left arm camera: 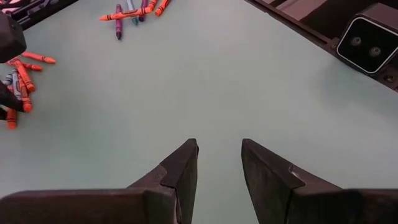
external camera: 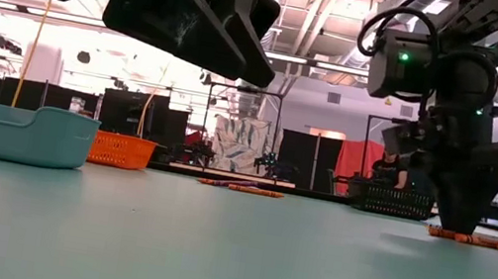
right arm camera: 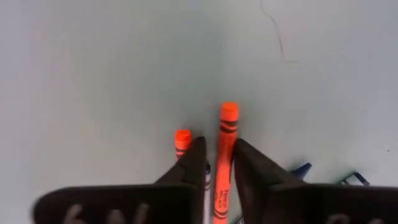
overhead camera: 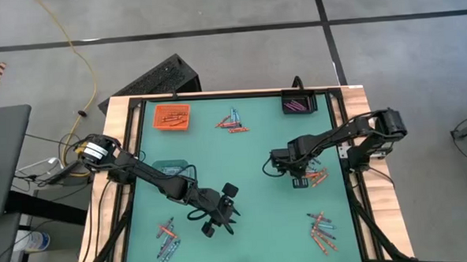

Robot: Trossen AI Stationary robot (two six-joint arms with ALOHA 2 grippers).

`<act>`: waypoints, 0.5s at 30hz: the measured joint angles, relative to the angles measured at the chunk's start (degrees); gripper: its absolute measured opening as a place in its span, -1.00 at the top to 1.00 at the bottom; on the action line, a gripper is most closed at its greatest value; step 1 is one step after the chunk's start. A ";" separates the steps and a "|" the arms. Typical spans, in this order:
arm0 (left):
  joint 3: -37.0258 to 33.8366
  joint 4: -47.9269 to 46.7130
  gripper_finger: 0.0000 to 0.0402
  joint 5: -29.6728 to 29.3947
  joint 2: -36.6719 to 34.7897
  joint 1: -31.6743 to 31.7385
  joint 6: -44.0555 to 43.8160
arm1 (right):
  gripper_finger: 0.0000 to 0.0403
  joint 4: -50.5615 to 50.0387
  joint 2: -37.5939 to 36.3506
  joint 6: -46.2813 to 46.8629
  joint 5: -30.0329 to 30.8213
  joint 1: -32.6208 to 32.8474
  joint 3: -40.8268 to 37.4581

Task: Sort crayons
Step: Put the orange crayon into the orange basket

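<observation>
My right gripper [overhead camera: 299, 179] stands over a loose group of crayons [overhead camera: 318, 177] at the table's right middle. It points down and is closing on an orange crayon [right arm camera: 225, 140]. A second orange crayon [right arm camera: 183, 139] lies just beside one finger. My left gripper [overhead camera: 224, 213] hangs open above bare mat near the table's middle, nothing between its fingers [left arm camera: 219, 155]. More crayons lie in groups at the far middle [overhead camera: 233, 123], near left [overhead camera: 169, 236] and near right [overhead camera: 325, 230]. My right gripper is about to pinch the orange crayon by its two long sides [right arm camera: 222, 163] between its two fingers. The fingers come from above, pointing down, and lie across the crayon. One end [right arm camera: 229, 113] sticks out past the fingertips. In the low view the fingertips [external camera: 461, 225] are down at the mat.
An orange tray [overhead camera: 172, 115] with orange crayons stands at the far left and a black tray [overhead camera: 299, 104] with purple ones at the far right. A pale blue-green tray [overhead camera: 170, 169] sits by the left arm. Bare mat [overhead camera: 251, 162] lies between the arms.
</observation>
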 joint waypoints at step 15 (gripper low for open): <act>0.00 0.00 0.43 0.00 0.00 0.00 -0.07 | 0.99 0.51 -0.49 1.32 1.14 -0.04 -0.04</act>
